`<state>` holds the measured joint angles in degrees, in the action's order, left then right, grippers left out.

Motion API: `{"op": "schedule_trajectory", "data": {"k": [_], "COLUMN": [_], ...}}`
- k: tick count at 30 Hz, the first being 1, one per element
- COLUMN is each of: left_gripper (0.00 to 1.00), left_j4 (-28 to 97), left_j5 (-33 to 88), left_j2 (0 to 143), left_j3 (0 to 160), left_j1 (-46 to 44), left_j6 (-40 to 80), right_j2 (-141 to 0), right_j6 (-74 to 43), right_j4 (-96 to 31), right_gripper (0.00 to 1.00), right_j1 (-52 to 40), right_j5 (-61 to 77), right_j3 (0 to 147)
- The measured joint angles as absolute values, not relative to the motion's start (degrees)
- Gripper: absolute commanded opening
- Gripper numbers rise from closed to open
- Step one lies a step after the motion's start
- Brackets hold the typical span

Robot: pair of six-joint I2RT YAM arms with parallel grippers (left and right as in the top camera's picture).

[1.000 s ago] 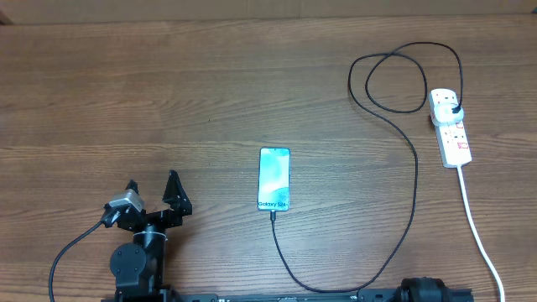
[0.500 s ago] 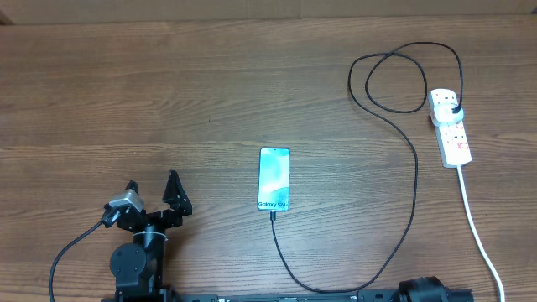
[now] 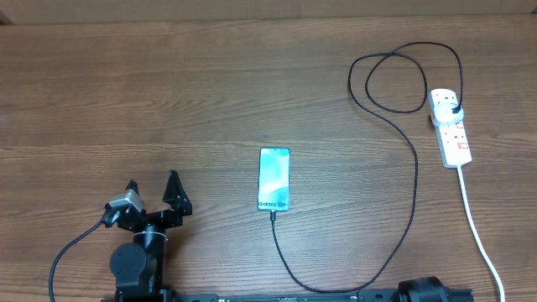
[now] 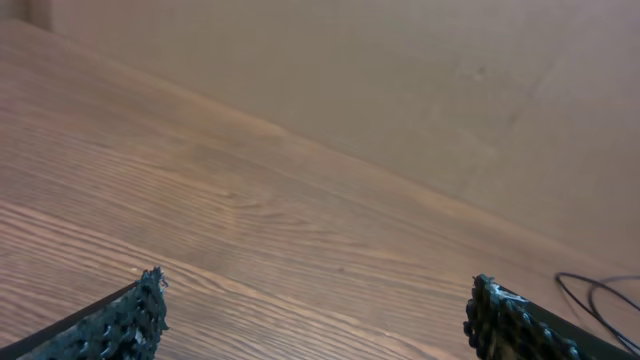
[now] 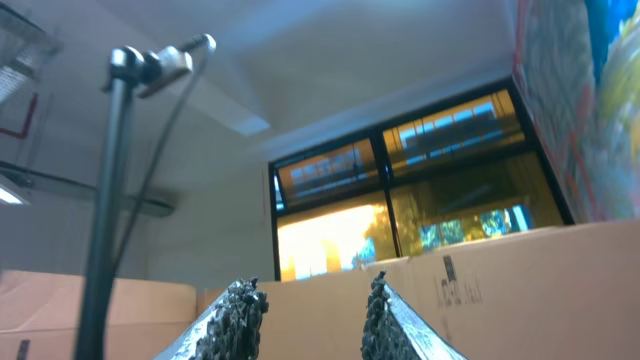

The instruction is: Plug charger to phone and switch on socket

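Observation:
The phone point(image 3: 274, 179) lies flat at the table's middle, its screen lit light teal. The charger's black cable point(image 3: 414, 180) has its plug tip point(image 3: 273, 215) at the phone's near short edge. It runs along the front edge, up the right side and through a loop to the white adapter point(image 3: 454, 108), which sits in the white socket strip point(image 3: 451, 128). My left gripper point(image 3: 153, 191) is open and empty, left of the phone; its fingers point(image 4: 128, 322) stand wide apart over bare wood. My right gripper point(image 5: 307, 295) is open and empty, pointing up at the room.
The strip's white lead point(image 3: 480, 239) runs to the front right corner. Part of the right arm point(image 3: 426, 291) shows at the bottom edge. A piece of the black cable point(image 4: 600, 292) shows at the right of the left wrist view. Cardboard boxes point(image 5: 520, 290) stand beyond the right gripper.
The dark part of the right arm at the bottom edge has shifted very slightly left. My right gripper has moved and turned a little; nothing else has moved.

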<state>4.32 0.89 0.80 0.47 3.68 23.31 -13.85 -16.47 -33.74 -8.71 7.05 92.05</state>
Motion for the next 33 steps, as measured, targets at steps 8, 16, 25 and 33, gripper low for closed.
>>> {"op": "schedule_trajectory", "data": {"k": [8, 16, 25, 33], "left_gripper": [1.0, 1.0, 1.0, 0.99], "left_j4": [4.29, 4.32, 4.29, 4.29], "left_j5": [0.91, 1.08, 1.08, 1.15], "left_j2": [0.8, 0.8, 0.8, 0.8], "left_j3": [0.47, 0.47, 0.47, 0.47], "left_j1": [-1.65, -1.91, -1.91, -1.91], "left_j6": [23.31, 23.31, 23.31, 17.41], "right_j2": [-5.26, -4.14, -4.14, -4.12], "right_j6": [-16.45, -16.45, -16.45, -16.45], "right_j4": [-30.17, -29.65, -29.54, -27.16], "right_gripper": [0.38, 0.37, 0.37, 0.38], "right_j1": [-8.73, -8.71, -8.71, -8.71], "right_j5": [7.05, 6.98, 6.81, 6.76], "right_j3": [88.25, 86.39, 86.21, 83.83]}}
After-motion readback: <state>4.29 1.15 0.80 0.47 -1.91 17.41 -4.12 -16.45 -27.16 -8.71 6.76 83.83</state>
